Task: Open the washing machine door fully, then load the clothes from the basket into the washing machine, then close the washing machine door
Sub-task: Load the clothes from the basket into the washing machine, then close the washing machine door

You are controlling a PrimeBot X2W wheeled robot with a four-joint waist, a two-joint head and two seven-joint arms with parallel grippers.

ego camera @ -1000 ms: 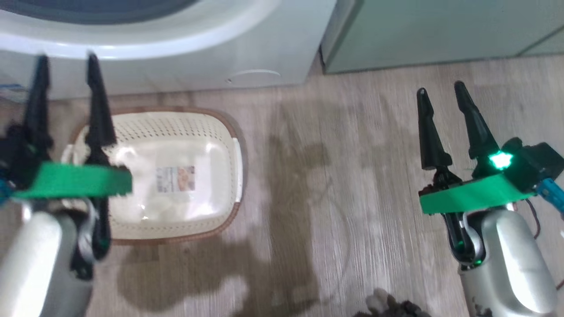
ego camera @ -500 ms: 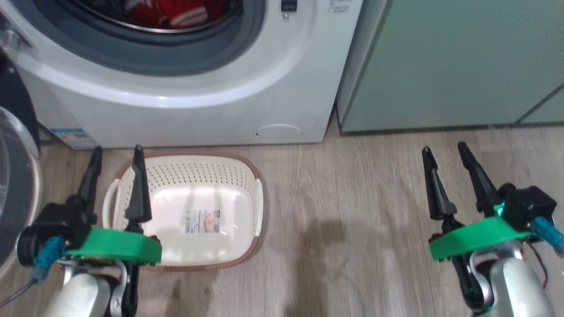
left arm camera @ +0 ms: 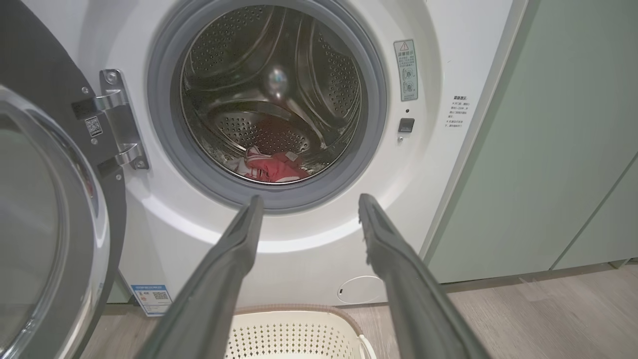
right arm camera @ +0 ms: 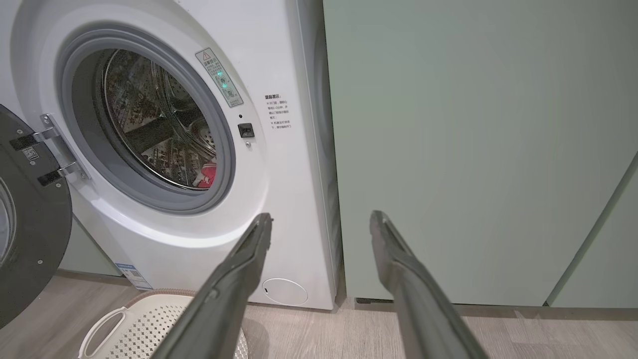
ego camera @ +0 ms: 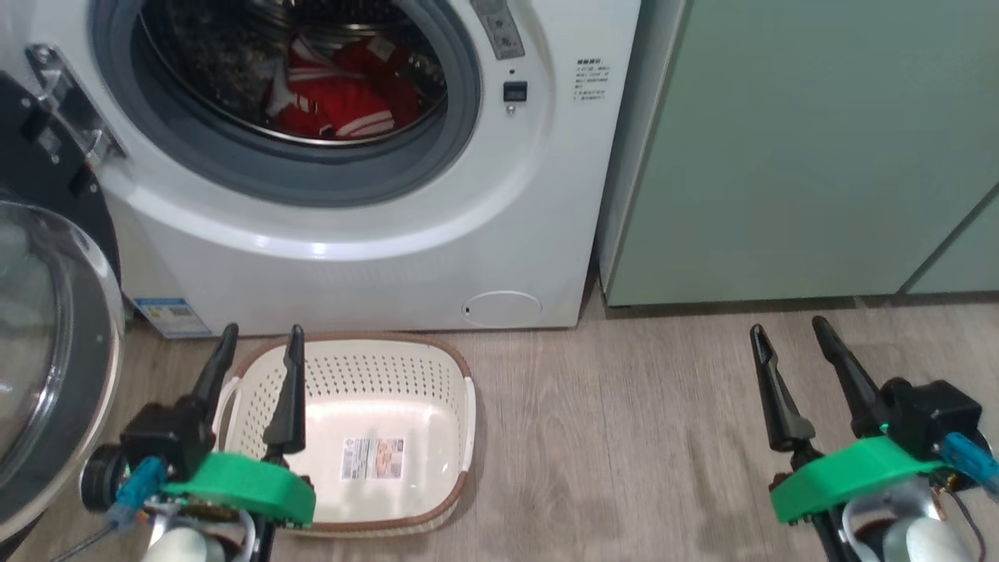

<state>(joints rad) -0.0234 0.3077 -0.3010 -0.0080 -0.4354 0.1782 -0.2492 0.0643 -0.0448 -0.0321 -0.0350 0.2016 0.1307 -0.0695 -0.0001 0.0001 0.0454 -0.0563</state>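
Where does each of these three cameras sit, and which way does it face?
Head view: on the head, looking forward and down at the washing machine, the basket and floor; left gripper and right gripper show, both open.
Left wrist view: on the left wrist, facing into the drum holding the clothes; its own fingers rise from below.
Right wrist view: on the right wrist, facing the machine's right side and a green cabinet; own fingers show.
Shared: both wrist views show the washing machine door open at left.
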